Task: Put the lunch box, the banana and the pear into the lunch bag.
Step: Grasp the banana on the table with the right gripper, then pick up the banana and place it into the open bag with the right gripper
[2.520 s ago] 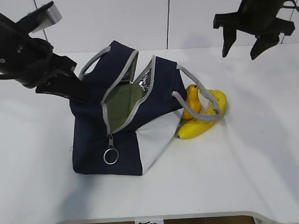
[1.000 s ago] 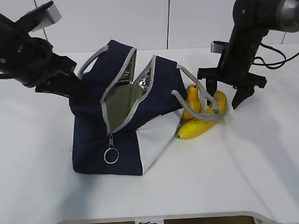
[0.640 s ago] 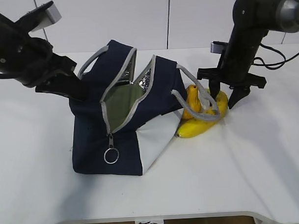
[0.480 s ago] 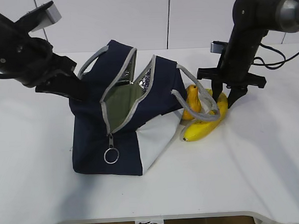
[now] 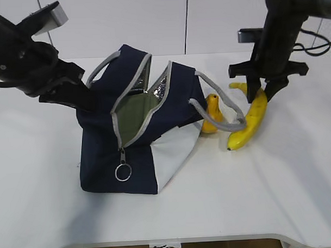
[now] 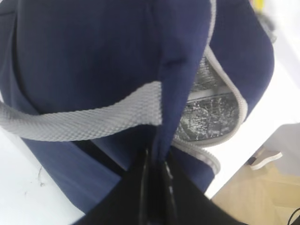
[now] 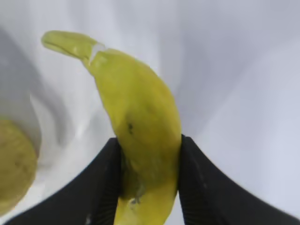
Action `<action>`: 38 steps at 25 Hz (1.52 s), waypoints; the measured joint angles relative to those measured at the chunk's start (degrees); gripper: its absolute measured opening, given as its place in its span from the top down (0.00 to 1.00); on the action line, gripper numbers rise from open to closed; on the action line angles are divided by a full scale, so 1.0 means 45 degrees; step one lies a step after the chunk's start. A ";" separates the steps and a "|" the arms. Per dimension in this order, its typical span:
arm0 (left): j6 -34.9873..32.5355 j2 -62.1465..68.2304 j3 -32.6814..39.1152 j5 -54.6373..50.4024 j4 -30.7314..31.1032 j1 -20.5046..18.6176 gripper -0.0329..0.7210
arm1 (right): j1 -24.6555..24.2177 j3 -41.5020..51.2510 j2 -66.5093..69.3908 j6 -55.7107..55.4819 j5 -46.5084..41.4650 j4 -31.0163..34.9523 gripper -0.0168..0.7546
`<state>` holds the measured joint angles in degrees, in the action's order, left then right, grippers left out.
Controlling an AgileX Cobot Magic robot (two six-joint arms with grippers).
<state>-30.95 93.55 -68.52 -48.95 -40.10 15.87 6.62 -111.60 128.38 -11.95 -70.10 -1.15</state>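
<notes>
Right pincer (image 5: 264, 91) now grips the long curved yellow banana (image 5: 249, 116), lifted from beside the boxy navy-blue fabric lunch bag (image 5: 138, 122), ready to go in.

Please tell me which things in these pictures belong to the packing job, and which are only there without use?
Part of the job:
- lunch bag
- lunch box, inside the bag
- banana, in the right gripper
- pear
- left gripper, pinching the bag

Just there:
- table

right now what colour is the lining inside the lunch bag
Shiny crinkled silver foil lining inside the navy lunch bag, clearest in the left wrist view.
</notes>
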 joint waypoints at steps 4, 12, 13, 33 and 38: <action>0.0000 0.0000 0.0000 -0.0070 0.0020 0.0000 0.96 | 0.0000 0.0045 -0.1221 0.0209 0.0000 -0.0850 0.62; 0.0000 0.0000 0.0000 -0.0181 0.0020 0.0000 0.96 | 0.0000 0.0045 -0.3956 0.0550 -0.0159 0.1142 0.62; 0.0000 0.0000 0.0000 -0.0241 0.0020 0.0000 0.96 | 0.0000 0.0045 -0.4128 0.0871 -0.0211 0.1955 0.62; 0.0000 0.0000 0.0000 -0.0512 0.0020 0.0000 0.96 | 0.0001 -0.0060 -0.5362 0.2043 -0.0400 -0.1462 0.62; 0.0000 0.0000 0.0000 -0.0541 -0.0008 0.0000 0.96 | 0.0001 -0.0170 -0.5390 0.2515 -0.0409 0.3406 0.62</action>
<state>-30.95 93.55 -68.52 -51.38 -40.14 15.87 6.63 -112.37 104.13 -0.63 -71.94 14.18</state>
